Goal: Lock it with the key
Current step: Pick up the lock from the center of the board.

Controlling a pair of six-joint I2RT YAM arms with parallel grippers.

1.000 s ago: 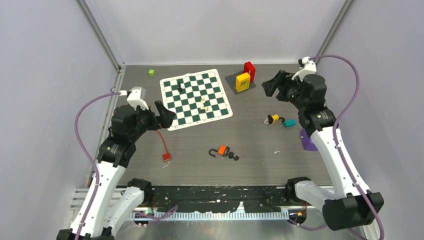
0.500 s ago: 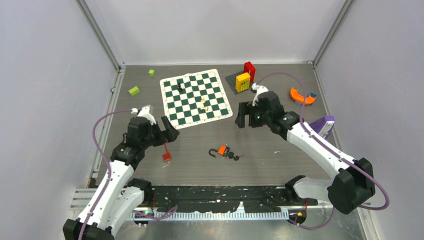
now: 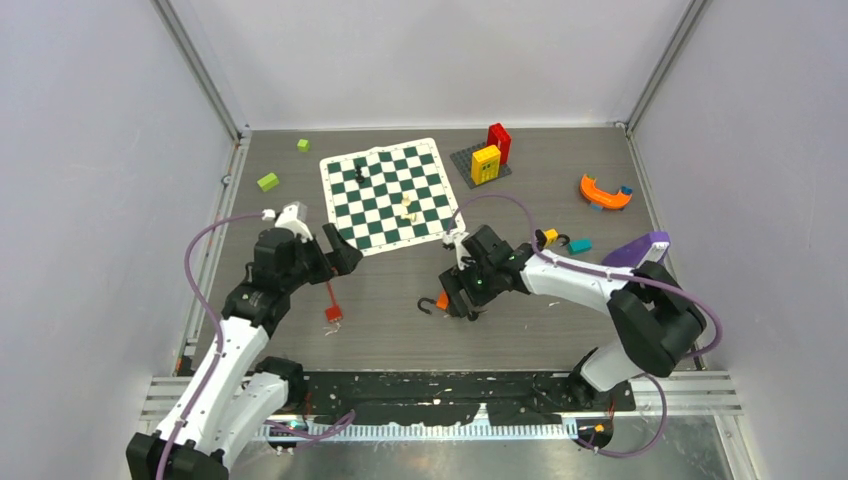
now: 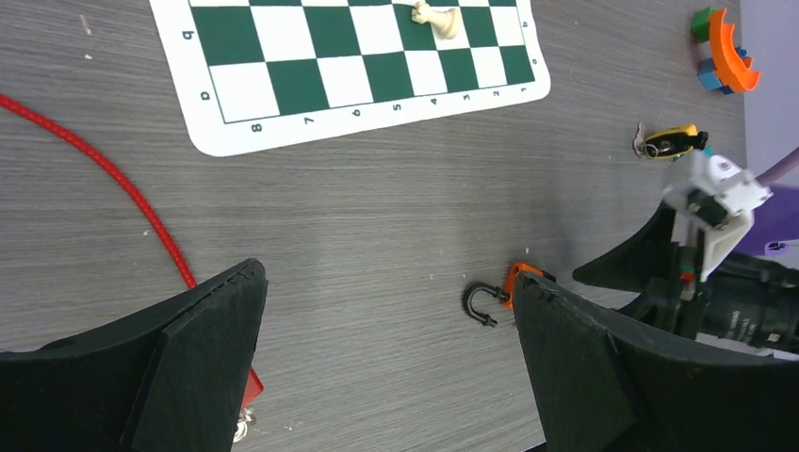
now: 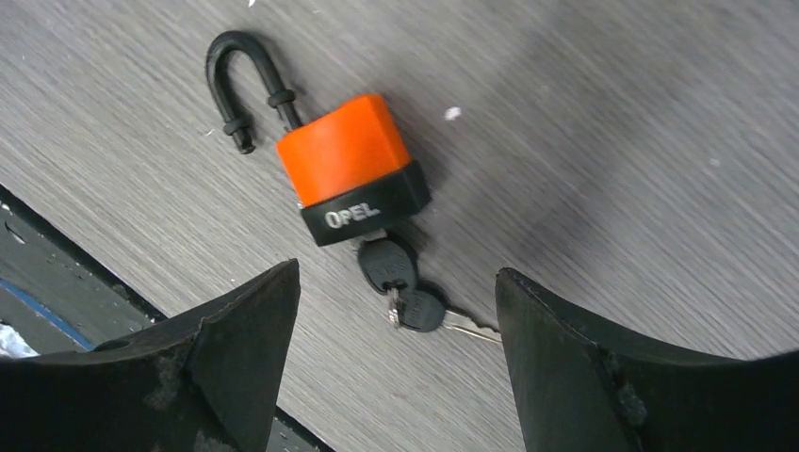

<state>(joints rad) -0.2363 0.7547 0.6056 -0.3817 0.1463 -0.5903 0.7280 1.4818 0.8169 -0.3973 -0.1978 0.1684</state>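
An orange padlock [image 5: 347, 162] with a black base marked OPEL lies flat on the grey table, its black shackle [image 5: 244, 83] swung open. A black key [image 5: 386, 266] sits in its keyhole, and a second key [image 5: 420, 309] hangs from the same ring. My right gripper [image 5: 396, 275] is open and empty, hovering just above the keys with its jaws on either side of them. In the top view it [image 3: 462, 298] covers most of the padlock [image 3: 441, 300]. My left gripper [image 3: 338, 250] is open and empty, well left of the padlock [image 4: 514, 278].
A chessboard mat [image 3: 392, 197] with pieces lies at the back. A red cable with a tag [image 3: 331, 312] lies below my left gripper. A yellow padlock [image 3: 548, 237], a teal block [image 3: 579, 245], a purple object [image 3: 640, 250], an orange curved piece [image 3: 602, 192] and yellow and red blocks [image 3: 487, 160] are on the right.
My right arm has swung from the far right back corner down and left to the orange padlock. My left arm has lowered and shifted slightly right. The padlock has not moved.
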